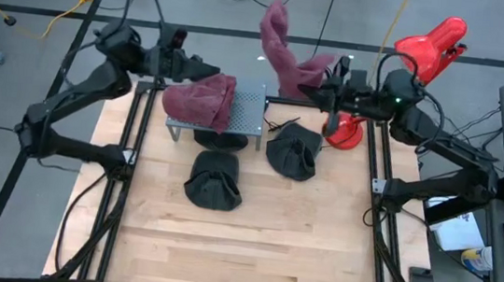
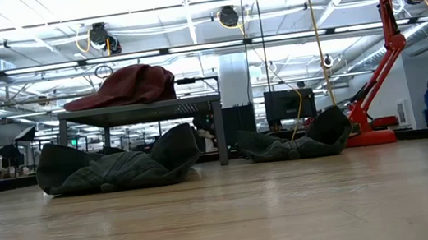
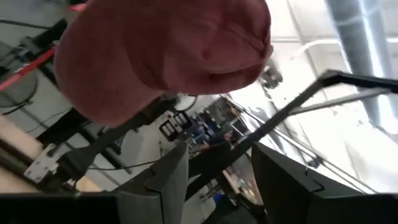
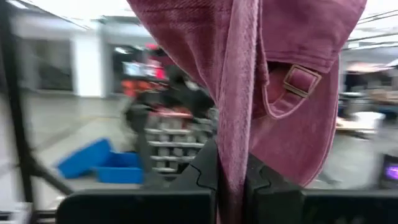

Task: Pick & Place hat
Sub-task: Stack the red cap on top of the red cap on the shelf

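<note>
**A:** How many hats do I have on screen?

**B:** I count five. Two maroon ones and three dark, near-black ones. One maroon hat (image 1: 202, 100) lies slumped on the small grey rack (image 1: 253, 113) at the far side of the worktop (image 1: 240, 252). The second maroon hat (image 1: 285, 46) hangs in the air from the right hand (image 1: 306, 91), beyond the rack's far right corner. One dark hat (image 1: 214, 180) sits on the wood in front of the rack, another dark hat (image 1: 293, 152) just beside the rack's right end, the third under the rack.

**A:** Materials?

**B:** The maroon ones look like soft ribbed cloth, corduroy-like; my right wrist view shows a strap with a metal buckle (image 4: 300, 81) on the lifted one. The dark hats are crumpled and limp. The rack is a perforated metal top on thin legs; the worktop is pale wood planks.

**A:** Which way does the lifted hat run?

**B:** It is stretched long, its axis running from the right hand up toward the far edge, leaning slightly left in the high view.

**A:** And the hands?

**B:** The right one is pressed together, pinching a fold of that hat. The left hand (image 1: 205, 68) hovers at the rack's far left edge, close to the resting maroon hat, fingers (image 3: 165, 180) spread with nothing between them.
</note>
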Robot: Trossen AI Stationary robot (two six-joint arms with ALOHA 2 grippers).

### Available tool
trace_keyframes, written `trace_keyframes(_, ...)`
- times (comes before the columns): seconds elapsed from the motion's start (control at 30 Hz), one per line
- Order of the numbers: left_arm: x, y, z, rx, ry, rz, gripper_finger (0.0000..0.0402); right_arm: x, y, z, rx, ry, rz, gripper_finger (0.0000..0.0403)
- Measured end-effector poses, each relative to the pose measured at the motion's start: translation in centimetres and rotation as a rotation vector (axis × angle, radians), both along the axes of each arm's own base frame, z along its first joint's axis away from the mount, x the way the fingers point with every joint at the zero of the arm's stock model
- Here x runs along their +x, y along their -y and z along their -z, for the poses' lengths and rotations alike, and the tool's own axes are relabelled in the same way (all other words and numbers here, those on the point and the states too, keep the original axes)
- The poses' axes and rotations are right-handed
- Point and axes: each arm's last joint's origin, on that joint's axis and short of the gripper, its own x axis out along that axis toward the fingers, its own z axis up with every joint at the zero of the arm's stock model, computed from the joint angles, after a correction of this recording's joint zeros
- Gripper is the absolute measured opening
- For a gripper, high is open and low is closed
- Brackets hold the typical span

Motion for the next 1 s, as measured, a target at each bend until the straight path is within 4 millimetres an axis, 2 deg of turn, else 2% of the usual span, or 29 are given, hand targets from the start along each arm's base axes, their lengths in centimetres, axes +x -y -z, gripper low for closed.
trace_keyframes(0.3, -3.6, 2.2, 0.1, -0.140, -0.121, -0.177, 0.0201, 2.6, -1.6, 1.5, -0.185, -0.121, 0.302, 0.0003)
trace_keyframes(0.43, -4.5, 3.2, 0.3, -0.204, -0.170, -0.215, 0.0211, 4.5, -2.7, 2.6, -0.238, -0.175, 0.338, 0.0003)
trace_keyframes(0.67, -4.1, 4.2, 0.3, -0.212, -0.170, -0.196, 0.0213, 7.4, -3.8, 4.8, -0.246, -0.256, 0.280, 0.0003)
trace_keyframes(0.87, -3.8, 4.2, 0.4, -0.238, -0.179, -0.187, 0.0214, 7.8, -4.1, 5.3, -0.248, -0.279, 0.269, 0.0003)
trace_keyframes(1.0, -3.5, 3.9, 0.5, -0.242, -0.180, -0.213, 0.0214, 8.2, -3.9, 5.5, -0.248, -0.282, 0.331, 0.0003)
